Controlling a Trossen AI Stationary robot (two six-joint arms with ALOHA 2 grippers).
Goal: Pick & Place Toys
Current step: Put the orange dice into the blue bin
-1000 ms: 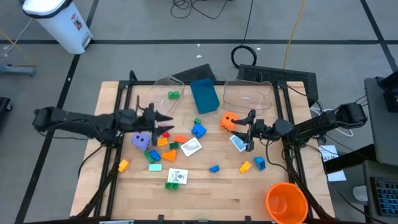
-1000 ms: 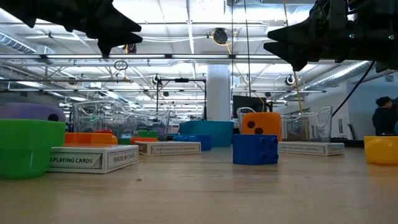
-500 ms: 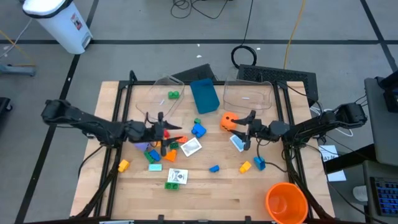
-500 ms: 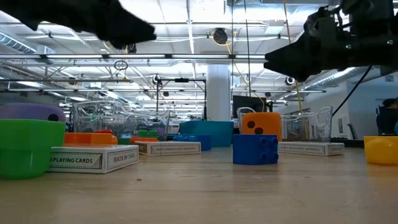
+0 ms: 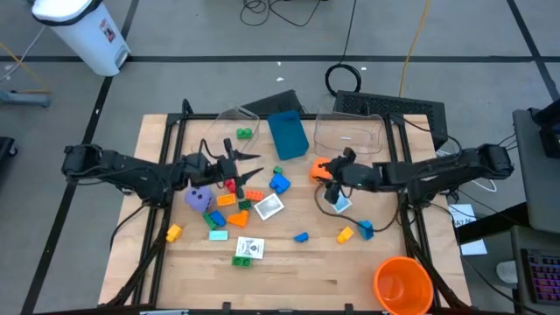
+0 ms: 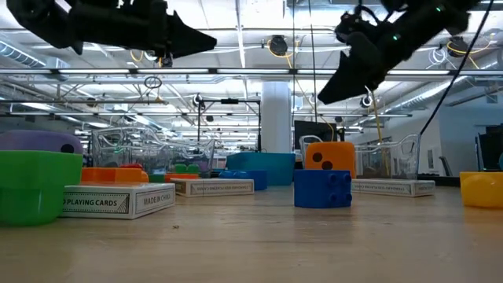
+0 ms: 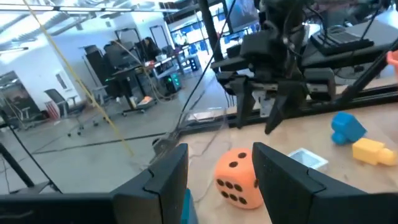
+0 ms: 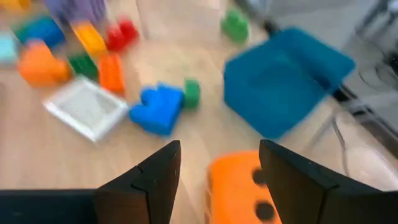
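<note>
Toys lie scattered on the wooden table (image 5: 297,280): an orange die (image 5: 321,168), a purple die (image 5: 199,199), a blue brick (image 5: 280,183), white cards (image 5: 269,207) and several small coloured bricks (image 5: 229,206). My left gripper (image 5: 252,166) is open and empty, held above the brick cluster and pointing toward the table's right. My right gripper (image 5: 327,182) is open and empty, tipped down just right of the orange die, which shows between its fingers in the right wrist view (image 8: 242,186). The left wrist view also shows the orange die (image 7: 236,176).
A blue box (image 5: 288,134) and two clear tubs (image 5: 229,129) (image 5: 348,133) stand at the table's far side; one tub holds a green brick (image 5: 244,133). A big orange cup (image 5: 402,284) stands at the near right corner. Loose bricks (image 5: 345,234) and a card (image 5: 248,248) lie toward the near edge.
My left gripper has gone toward the table's right and then toward the far edge, staying above the brick cluster. My right gripper has gone toward the table's left, up to the orange die, and has tipped its fingers downward. No toy has moved.
</note>
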